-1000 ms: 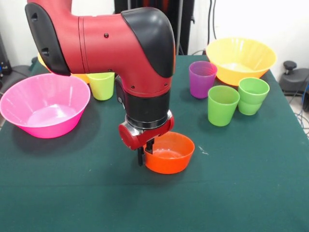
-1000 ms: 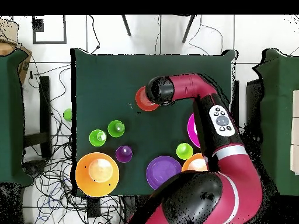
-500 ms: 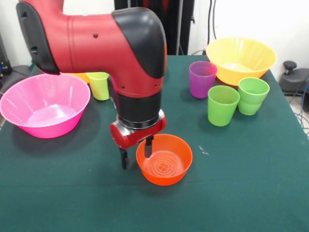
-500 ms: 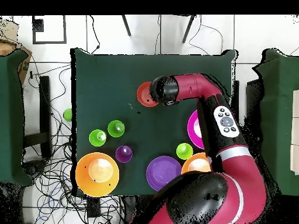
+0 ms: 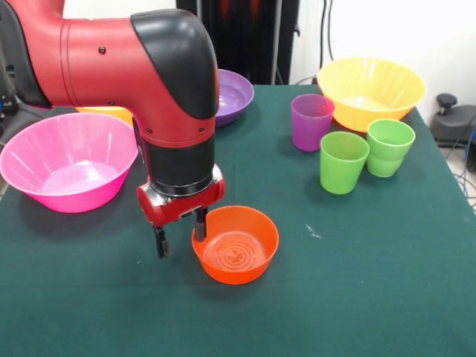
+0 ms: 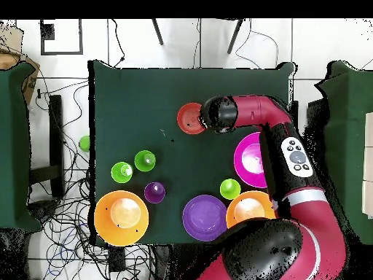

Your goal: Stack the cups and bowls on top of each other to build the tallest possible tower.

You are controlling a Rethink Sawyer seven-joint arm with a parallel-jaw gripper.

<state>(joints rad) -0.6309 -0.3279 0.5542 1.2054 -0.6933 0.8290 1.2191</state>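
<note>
The green table (image 5: 387, 297) fills both views, and the red and black arm (image 5: 126, 67) sweeps down from the upper left of the front view. Bowls next, five in all. One big pink bowl (image 5: 68, 160) sits at the left edge of the front view. Two big orange-yellow bowls: one (image 5: 370, 91) at the upper right, the other (image 6: 250, 208) mostly hidden behind the arm in front, plain at lower centre-right in the overhead view. One medium purple bowl (image 5: 232, 95) shows at top centre, just right of the arm. One small orange bowl (image 5: 235, 244) lies at lower centre of the front view.

Cups now, four seen on the table: two green cups (image 5: 343, 161) (image 5: 389, 146) close together at the right, one translucent purple cup (image 5: 312, 121) just beside the upper-right orange-yellow bowl, and one yellow-green cup (image 6: 230, 189) visible only overhead, between the purple bowl and the pink bowl.

The gripper (image 5: 181, 232) hangs at the small orange bowl's left rim, its two fingers (image 5: 161, 242) spread, one inside the rim and one outside, straddling the wall.

Against a second ago, gripper and orange bowl have slid together toward the left of the front view, the bowl now shows its ringed floor, and the purple bowl has come out from behind the arm.
</note>
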